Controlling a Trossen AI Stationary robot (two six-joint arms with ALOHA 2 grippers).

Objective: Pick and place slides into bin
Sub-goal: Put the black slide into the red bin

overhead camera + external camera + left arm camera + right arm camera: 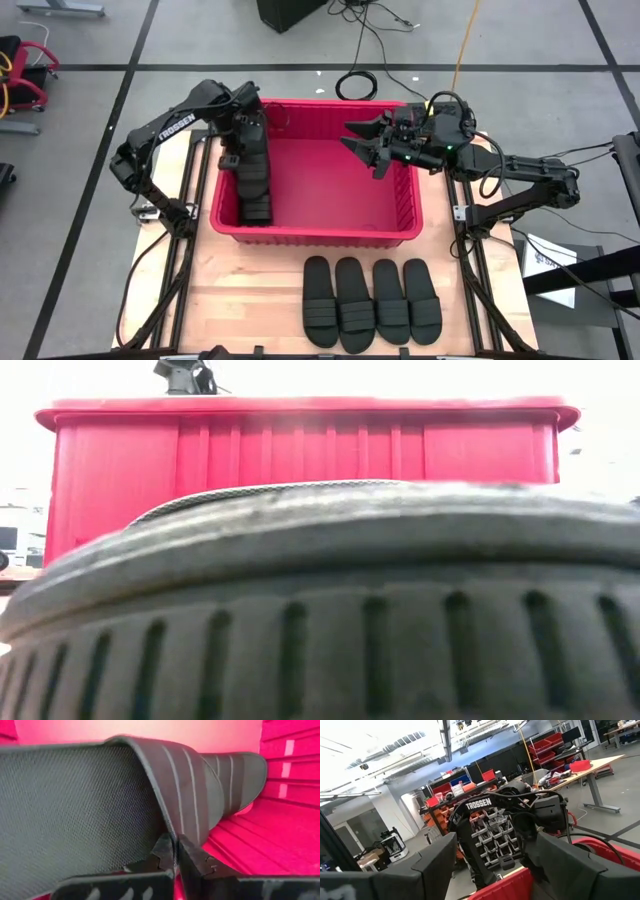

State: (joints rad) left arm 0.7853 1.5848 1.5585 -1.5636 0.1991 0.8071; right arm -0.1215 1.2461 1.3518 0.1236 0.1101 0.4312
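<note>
The left gripper (175,851) is pinched on a black ribbed-strap rubber slide (254,175) inside the large red plastic bin (412,215), at its left side. The right gripper (366,147), fingers apart and empty, hovers over the bin's far right. Four matching slides (371,299) lie in a row near the bin.

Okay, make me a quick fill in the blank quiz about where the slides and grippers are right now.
1. The left gripper is shut on a slide inside the ____ bin.
2. ____ slides lie in a row on the table in front of the bin.
3. The right gripper hovers over the bin with its fingers ____.

Missing words: red; four; open
</note>
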